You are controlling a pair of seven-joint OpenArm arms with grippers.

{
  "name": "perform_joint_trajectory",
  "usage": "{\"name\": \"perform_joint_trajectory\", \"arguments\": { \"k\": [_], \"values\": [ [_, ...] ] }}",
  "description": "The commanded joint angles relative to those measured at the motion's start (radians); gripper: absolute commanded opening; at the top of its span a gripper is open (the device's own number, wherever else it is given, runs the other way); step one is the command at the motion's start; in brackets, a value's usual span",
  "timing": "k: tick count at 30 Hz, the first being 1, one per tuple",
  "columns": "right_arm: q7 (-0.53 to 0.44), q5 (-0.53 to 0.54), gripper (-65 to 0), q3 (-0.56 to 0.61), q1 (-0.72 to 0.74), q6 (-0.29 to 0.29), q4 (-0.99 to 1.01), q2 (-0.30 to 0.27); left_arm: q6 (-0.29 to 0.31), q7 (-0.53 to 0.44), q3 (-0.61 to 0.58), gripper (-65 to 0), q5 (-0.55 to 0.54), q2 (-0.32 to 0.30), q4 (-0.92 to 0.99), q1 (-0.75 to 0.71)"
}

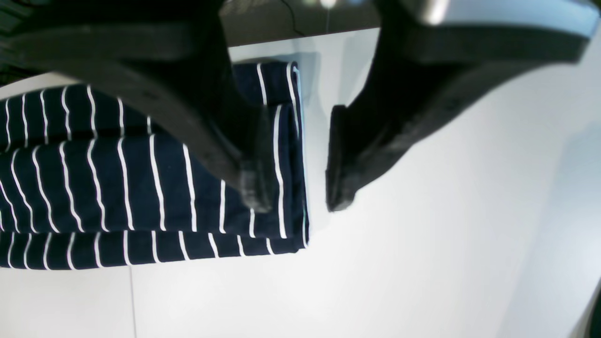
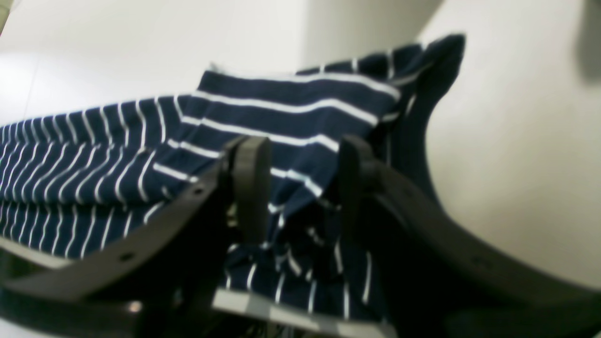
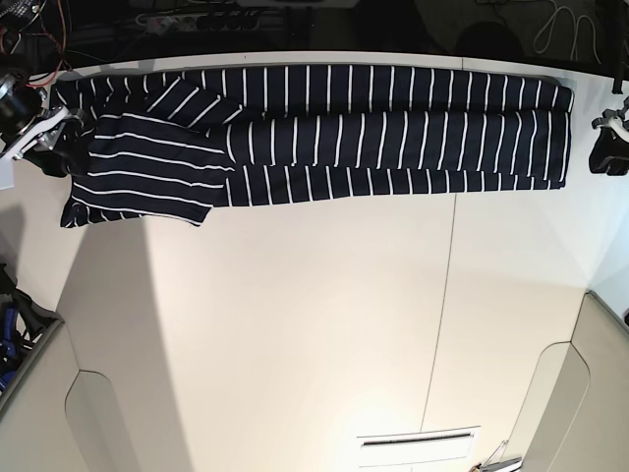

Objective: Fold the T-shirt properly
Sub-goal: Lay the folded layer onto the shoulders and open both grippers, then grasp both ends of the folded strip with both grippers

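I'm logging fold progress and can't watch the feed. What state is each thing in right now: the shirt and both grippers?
T-shirt: folded lengthwise into a long band along the table's far edge, one end turned over near the right gripper.
Left gripper: open, straddling the shirt's end edge, not clamped.
Right gripper: fabric bunched between its fingers; whether it is clamped is unclear.
Table: white, bearing the shirt.

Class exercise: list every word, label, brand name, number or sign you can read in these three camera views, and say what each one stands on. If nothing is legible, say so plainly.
No readable text in any view.
T-shirt: only thin white stripes on navy; no print or legible label shows.
Table: plain white, no markings.
Left gripper and right gripper: plain black, no lettering.
Clutter beyond the table's far edge in the base view: too dark and small to read.
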State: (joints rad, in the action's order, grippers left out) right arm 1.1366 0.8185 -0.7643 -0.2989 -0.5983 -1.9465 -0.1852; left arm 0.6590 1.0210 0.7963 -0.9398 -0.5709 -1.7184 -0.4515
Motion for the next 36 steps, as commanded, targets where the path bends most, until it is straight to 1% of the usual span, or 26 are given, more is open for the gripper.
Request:
{"name": "perform_joint_trajectory", "arguments": {
  "k": [1, 2, 3, 4, 5, 7, 9, 13, 18, 20, 22, 24, 27, 36],
  "values": [
    [-0.039, 0.019, -41.4, -0.005, 0.023, 0.0, -0.016, -0.01, -0.012, -0.014, 0.01, -35.3, -0.014, -0.021, -0.014, 0.002],
    [-0.045, 0.013, -44.9, -0.001, 0.039, 0.0, -0.013, -0.008, -0.021, -0.014, 0.01, -33.5, -0.014, -0.019, -0.014, 0.002],
    [-0.05, -0.002, -51.8, 0.008, 0.054, 0.0, -0.007, -0.008, -0.02, -0.015, 0.01, -31.9, -0.014, -0.018, -0.014, 0.002],
    [-0.054, -0.023, -60.5, 0.019, 0.07, 0.0, 0.001, -0.008, -0.02, -0.015, 0.01, -31.2, -0.013, -0.016, -0.013, 0.002],
    [-0.061, -0.039, -65.0, 0.029, 0.082, 0.0, 0.014, -0.008, -0.02, -0.019, 0.01, -30.8, -0.014, -0.012, -0.012, 0.002],
    [-0.086, -0.06, -65.0, 0.05, 0.1, 0.0, 0.048, -0.008, -0.019, -0.032, 0.01, -30.3, -0.014, 0.0, -0.007, 0.002],
    [-0.095, -0.06, -65.0, 0.067, 0.111, 0.0, 0.096, -0.008, -0.019, -0.048, 0.01, -29.9, -0.013, 0.016, 0.004, 0.002],
    [-0.109, -0.06, -65.0, 0.098, 0.113, 0.0, 0.217, -0.012, -0.018, -0.083, 0.01, -24.2, -0.013, 0.054, 0.032, 0.002],
    [-0.121, -0.058, -65.0, 0.106, 0.116, 0.0, 0.364, -0.014, -0.006, -0.085, 0.008, -24.1, -0.011, 0.064, 0.08, 0.003],
    [-0.119, -0.039, -65.0, 0.106, 0.116, 0.0, 0.402, -0.014, 0.012, -0.1, 0.007, -24.1, -0.014, 0.064, 0.114, 0.002],
    [-0.116, -0.018, -65.0, 0.106, 0.116, 0.0, 0.424, -0.014, 0.016, -0.109, -0.005, -24.1, -0.014, 0.064, 0.156, 0.003],
    [-0.115, -0.007, -65.0, 0.106, 0.116, 0.0, 0.429, -0.014, 0.035, -0.108, -0.027, -24.1, -0.027, 0.064, 0.195, 0.002],
    [-0.11, 0.003, -65.0, 0.106, 0.122, 0.0, 0.429, -0.014, 0.039, -0.113, -0.057, -24.1, -0.048, 0.064, 0.234, 0.003],
    [-0.092, 0.016, -65.0, 0.106, 0.121, 0.0, 0.429, -0.014, 0.039, -0.129, -0.06, -24.1, -0.04, 0.064, 0.249, 0.003]
  ]
}}
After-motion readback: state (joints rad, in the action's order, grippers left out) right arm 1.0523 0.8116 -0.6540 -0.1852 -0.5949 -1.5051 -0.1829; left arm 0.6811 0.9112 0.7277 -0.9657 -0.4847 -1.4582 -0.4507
